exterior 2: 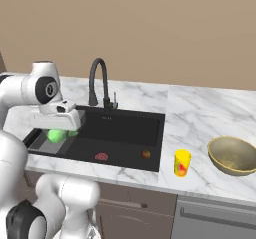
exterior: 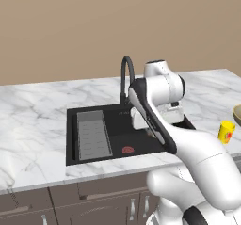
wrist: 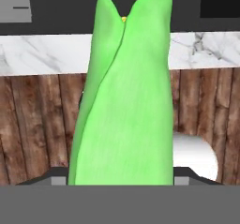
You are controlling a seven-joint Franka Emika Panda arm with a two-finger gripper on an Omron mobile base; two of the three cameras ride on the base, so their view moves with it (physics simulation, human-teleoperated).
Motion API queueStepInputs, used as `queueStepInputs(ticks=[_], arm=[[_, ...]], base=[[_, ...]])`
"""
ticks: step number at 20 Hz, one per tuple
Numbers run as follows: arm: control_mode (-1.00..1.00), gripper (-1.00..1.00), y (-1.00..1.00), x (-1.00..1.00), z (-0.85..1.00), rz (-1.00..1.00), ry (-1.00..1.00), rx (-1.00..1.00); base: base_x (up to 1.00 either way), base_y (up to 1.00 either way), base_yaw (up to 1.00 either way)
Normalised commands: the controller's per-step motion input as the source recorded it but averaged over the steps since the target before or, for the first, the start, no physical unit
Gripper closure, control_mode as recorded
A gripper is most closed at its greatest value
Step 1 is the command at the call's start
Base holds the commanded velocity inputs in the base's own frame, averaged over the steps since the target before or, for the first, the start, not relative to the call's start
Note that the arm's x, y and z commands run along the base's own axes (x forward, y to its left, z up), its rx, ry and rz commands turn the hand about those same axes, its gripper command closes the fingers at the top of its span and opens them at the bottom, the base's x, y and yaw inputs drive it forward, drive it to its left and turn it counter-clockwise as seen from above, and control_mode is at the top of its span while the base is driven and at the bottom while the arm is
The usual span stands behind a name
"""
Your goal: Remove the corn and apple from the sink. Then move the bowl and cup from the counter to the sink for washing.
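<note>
Gripper [exterior 2: 62, 133] clamped on the corn [wrist: 124, 96], held above the sink [exterior 2: 122, 128]; apple [exterior 2: 145, 154] on the basin floor, cup [exterior 2: 182, 163] and bowl [exterior 2: 232, 155] on the counter [exterior 2: 200, 108].

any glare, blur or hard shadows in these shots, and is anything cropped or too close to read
Both base views: flat, even rendered light, no glare or blur, only a soft shadow inside the sink. Left base view: the bowl is cut by the right edge. Hand view: the corn sits so close that it fills the middle of the picture, though it stays sharp.

A flat reddish item [exterior 2: 101, 156] lies on the black floor to the hand's [exterior 2: 62, 133] right, near a black faucet [exterior 2: 98, 81].
</note>
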Motion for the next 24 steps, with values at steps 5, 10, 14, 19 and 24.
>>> queueStepInputs(ticks=[5,10,14,19,24], arm=[[-1.00,1.00,0.50,-0.08,0.00,0.00,0.05,0.00],[-1.00,1.00,0.48,-0.05,0.00,0.00,0.00,0.03],[-1.00,1.00,0.48,0.00,0.00,0.00,0.00,0.04],[-1.00,1.00,0.49,0.00,0.00,0.00,-0.03,0.04],[-1.00,1.00,0.47,0.06,-0.02,0.00,-0.03,0.01]], base=[[0.00,0.00,0.00],[0.00,0.00,0.00],[0.00,0.00,0.00],[0.00,0.00,0.00],[0.00,0.00,0.00]])
